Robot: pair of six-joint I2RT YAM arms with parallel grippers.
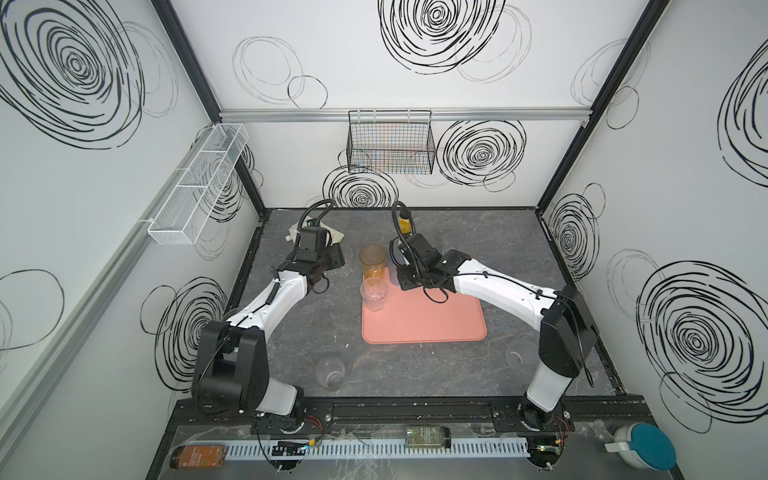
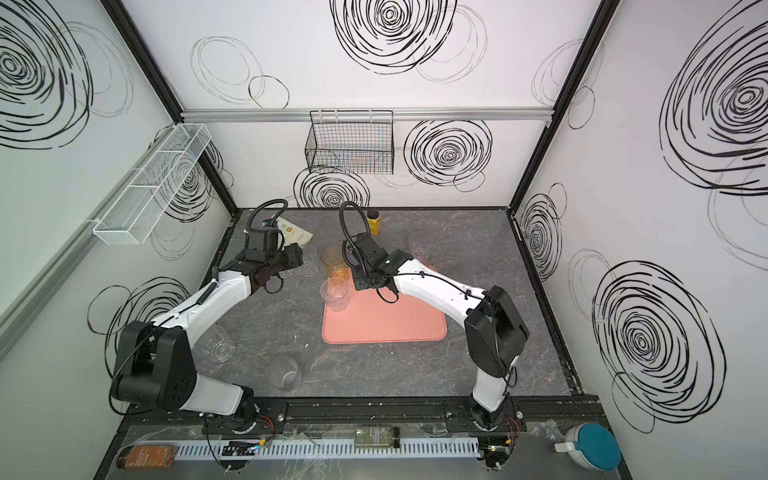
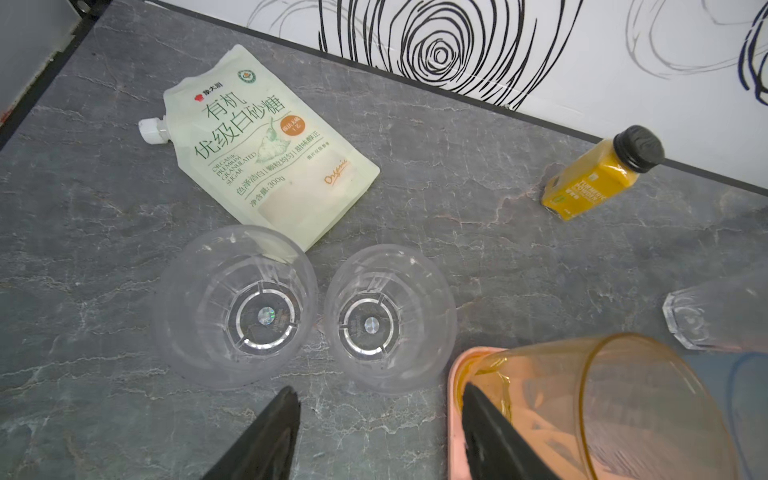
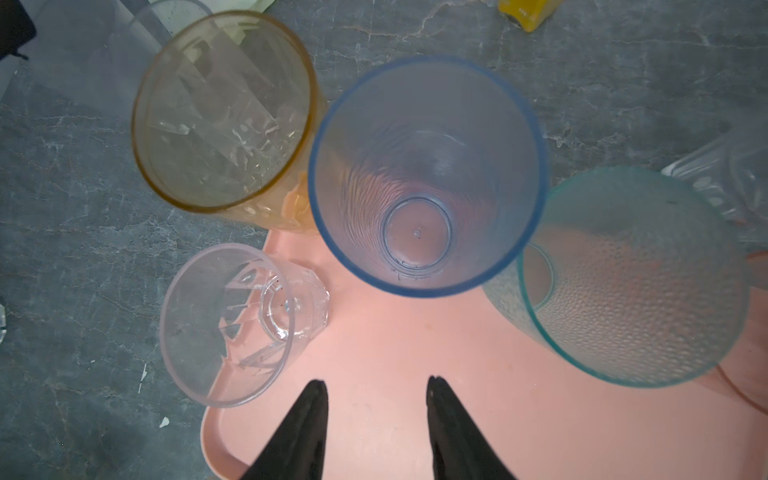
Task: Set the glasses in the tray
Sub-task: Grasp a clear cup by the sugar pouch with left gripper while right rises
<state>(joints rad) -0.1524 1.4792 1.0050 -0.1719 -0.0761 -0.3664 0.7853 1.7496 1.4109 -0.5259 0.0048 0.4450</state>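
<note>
right wrist view: your right end effector [image 4: 375, 381] is spread, empty, over the tray [image 4: 395, 353] holding blue glass [image 4: 428, 174], teal glass [image 4: 631, 282], orange glass [image 4: 224, 112] and short clear glass [image 4: 224, 324]; left end effector [image 3: 379, 388] spread beside two clear glasses [image 3: 235, 307] [image 3: 390, 320] on the worktop [image 3: 83, 249].

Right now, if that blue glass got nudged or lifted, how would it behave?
Probably tippy: the blue glass is tall, and its base is far narrower than its rim. Likely light, since it looks thin-walled, translucent and empty. The faint ridges on its wall may help grip somewhat.
</note>
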